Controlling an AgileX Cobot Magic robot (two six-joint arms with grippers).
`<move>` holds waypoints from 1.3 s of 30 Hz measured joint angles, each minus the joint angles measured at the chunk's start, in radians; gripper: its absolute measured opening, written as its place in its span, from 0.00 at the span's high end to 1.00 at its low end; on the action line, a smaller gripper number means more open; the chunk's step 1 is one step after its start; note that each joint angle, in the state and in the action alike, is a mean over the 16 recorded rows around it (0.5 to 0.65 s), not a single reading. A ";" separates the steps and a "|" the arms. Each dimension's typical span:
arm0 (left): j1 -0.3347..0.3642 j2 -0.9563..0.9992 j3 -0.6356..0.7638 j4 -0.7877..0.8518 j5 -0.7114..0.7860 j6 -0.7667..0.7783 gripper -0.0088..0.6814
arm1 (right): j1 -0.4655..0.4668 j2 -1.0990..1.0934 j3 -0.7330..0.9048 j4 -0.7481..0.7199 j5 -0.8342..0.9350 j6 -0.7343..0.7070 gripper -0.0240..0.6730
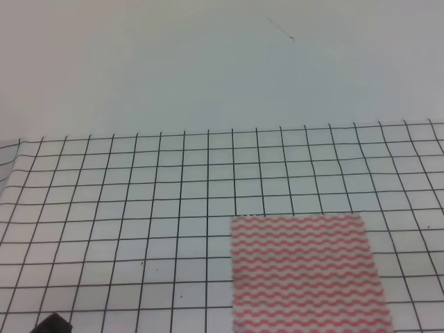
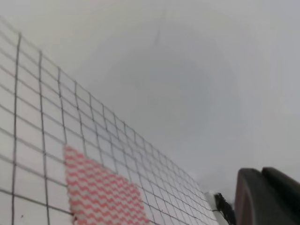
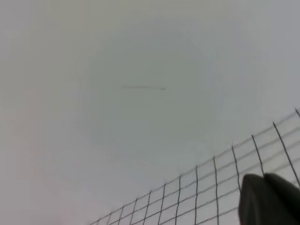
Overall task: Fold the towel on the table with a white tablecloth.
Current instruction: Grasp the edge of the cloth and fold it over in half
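While towel (image 1: pixel 305 274) lies flat, unfolded on worktop (image 1: pixel 139 208), well ahead of left tool (image 2: pixel 267 197) and right tool (image 3: pixel 269 199), folding hasn't started; tool grip can't be told.

Left gripper (image 2: pixel 269 197): we see only dark finger tip at lower right corner of left wrist view; jaw spacing undeterminable. Right gripper (image 3: pixel 269 199): same, dark tip at lower right of right wrist view, raised off surface.

Dark, rounded fingers (image 2: pixel 267 197)
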 joint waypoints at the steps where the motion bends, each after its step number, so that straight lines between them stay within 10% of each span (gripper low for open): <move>1: 0.000 0.000 0.000 -0.026 0.005 0.044 0.99 | 0.000 0.006 -0.016 -0.002 0.024 -0.038 0.97; 14: 0.000 0.022 -0.071 -0.089 0.019 0.320 0.99 | 0.014 0.316 -0.256 -0.157 0.225 -0.300 0.97; 39: 0.000 0.566 -0.342 0.112 0.192 0.459 0.99 | 0.157 1.016 -0.473 -0.462 0.525 -0.218 0.96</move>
